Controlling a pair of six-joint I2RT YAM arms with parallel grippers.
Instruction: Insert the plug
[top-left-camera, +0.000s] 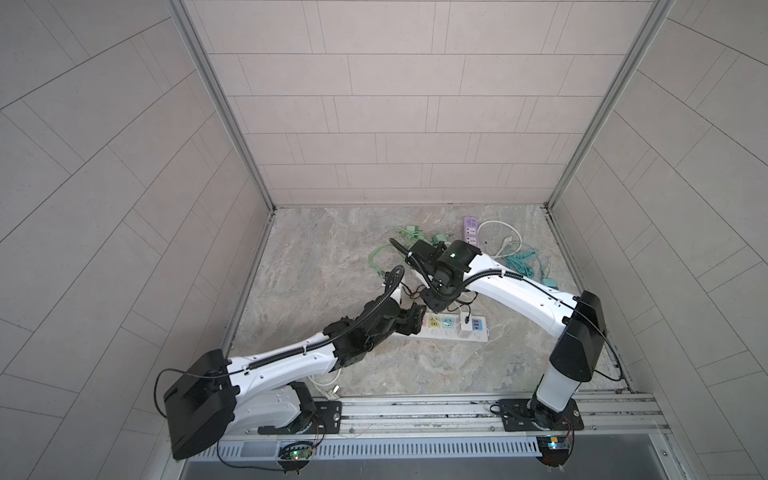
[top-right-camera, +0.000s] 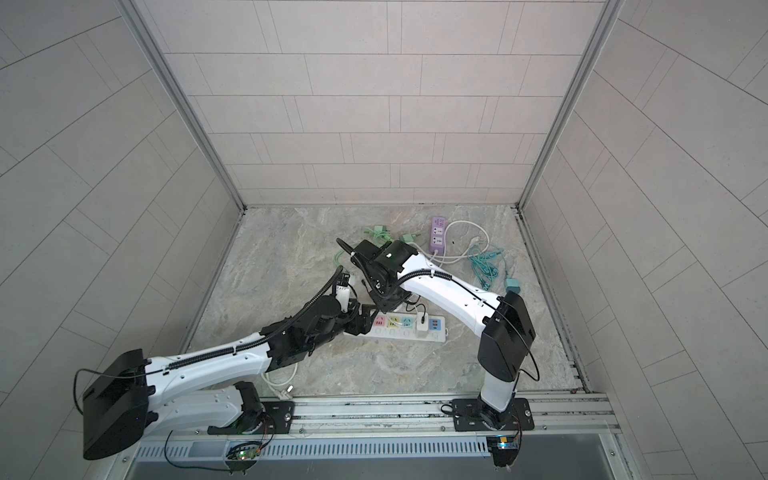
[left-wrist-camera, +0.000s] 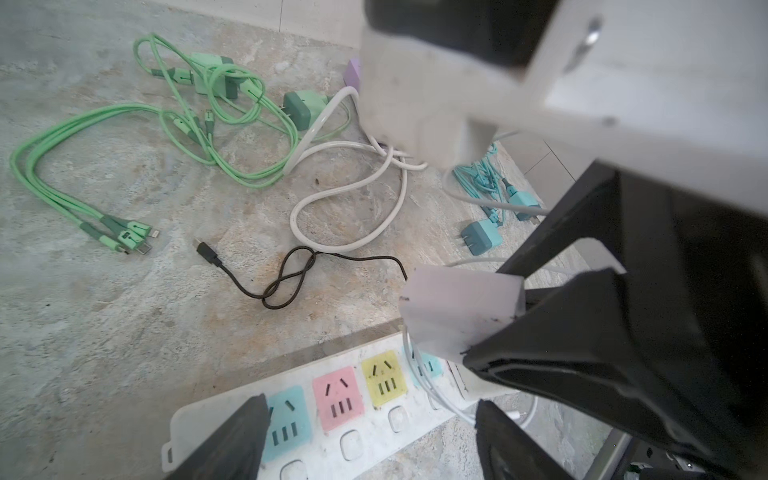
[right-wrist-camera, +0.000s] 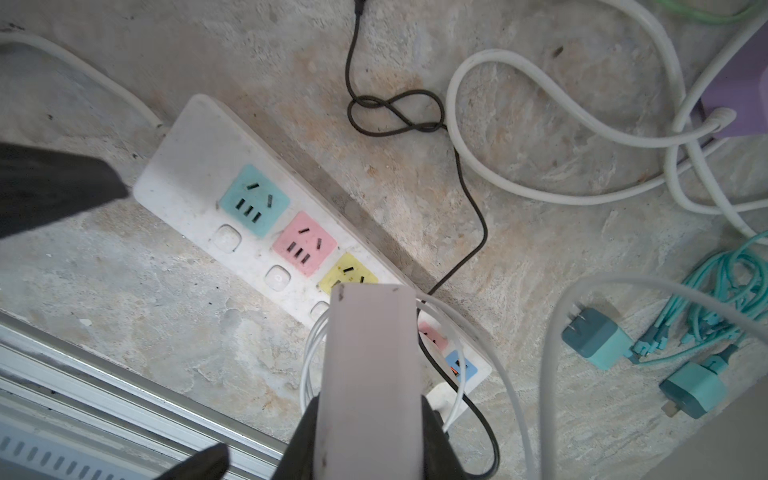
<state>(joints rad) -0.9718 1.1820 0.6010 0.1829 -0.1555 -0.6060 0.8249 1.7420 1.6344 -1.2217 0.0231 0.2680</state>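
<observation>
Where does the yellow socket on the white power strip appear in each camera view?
In a top view: yellow socket, below and slightly right of centre.
In a top view: the socket, just below centre.
Left wrist, beside the pink socket.
Right wrist, beside the pink socket, partly behind the white plug.
Shared landmark: the white power strip carrying it.

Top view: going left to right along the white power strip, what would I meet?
First the left gripper, then pink socket, yellow socket, teal socket, white charger, USB panel.
</observation>
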